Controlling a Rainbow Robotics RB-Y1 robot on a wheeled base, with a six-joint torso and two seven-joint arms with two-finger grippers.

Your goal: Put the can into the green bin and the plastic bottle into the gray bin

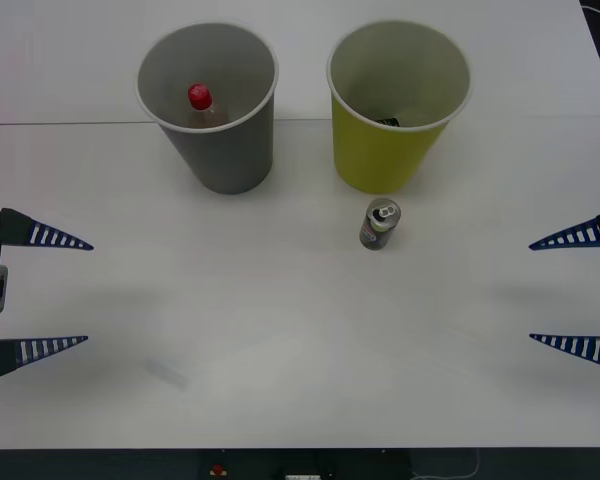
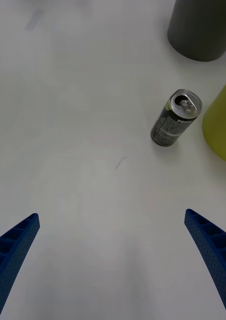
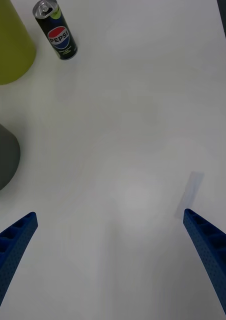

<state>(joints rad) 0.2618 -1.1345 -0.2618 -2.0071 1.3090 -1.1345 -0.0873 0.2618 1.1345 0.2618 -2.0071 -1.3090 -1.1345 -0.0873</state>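
Observation:
A dark can (image 1: 380,223) with a silver top stands upright on the white table just in front of the green bin (image 1: 398,105); the can (image 2: 175,118) and the can (image 3: 56,31) show in both wrist views. The plastic bottle's red cap (image 1: 200,97) shows inside the gray bin (image 1: 210,105). My left gripper (image 1: 80,292) is open at the table's left side, well away from the bins. At the right edge my right gripper (image 1: 538,292) is open too, with nothing between its fingers.
The two bins stand side by side at the back of the white table (image 1: 280,330). A dark object (image 1: 388,122) lies at the bottom of the green bin. A seam (image 1: 60,123) runs across the table behind the bins.

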